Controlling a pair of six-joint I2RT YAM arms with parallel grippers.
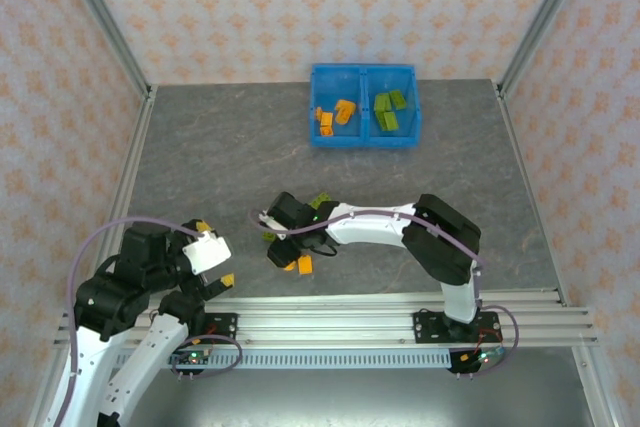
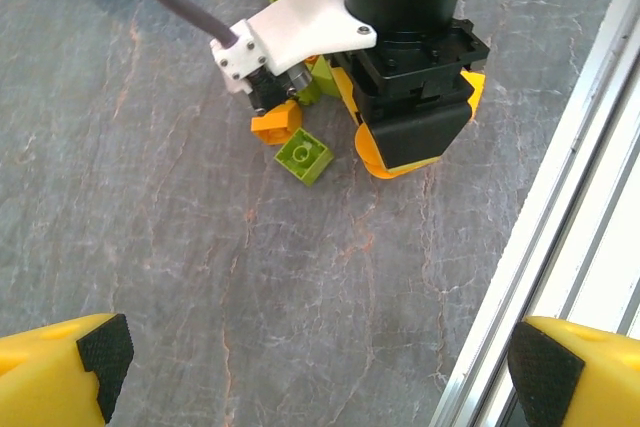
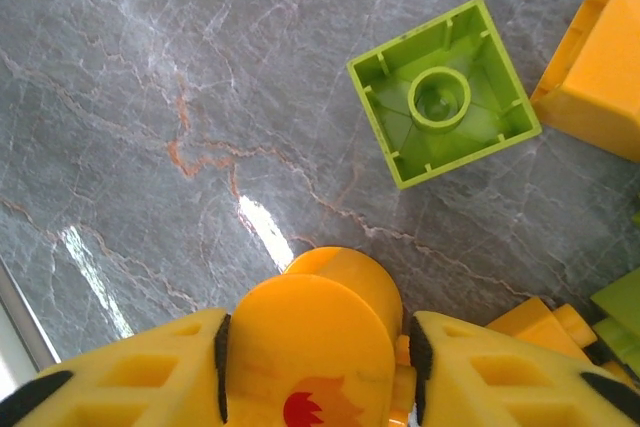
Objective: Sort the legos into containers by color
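Your right fingers [image 3: 140, 377] were part open around a rounded orange lego [image 3: 320, 327] resting on the surface [image 3: 150, 97], with one upturned green lego [image 3: 445, 97] at their 1 o'clock. Your left fingers [image 2: 90, 357] stood wide apart and held nothing. At 12 o'clock the blue bin [image 1: 363, 139] held what looked like three orange legos [image 1: 345, 110] in its left compartment and three green legos [image 1: 388, 119] in its right.

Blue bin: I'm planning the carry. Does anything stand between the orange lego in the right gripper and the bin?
Nothing visible does. Past the loose legos around the right gripper, the table lies bare up to the bin. The orange lego sits between its fingers.
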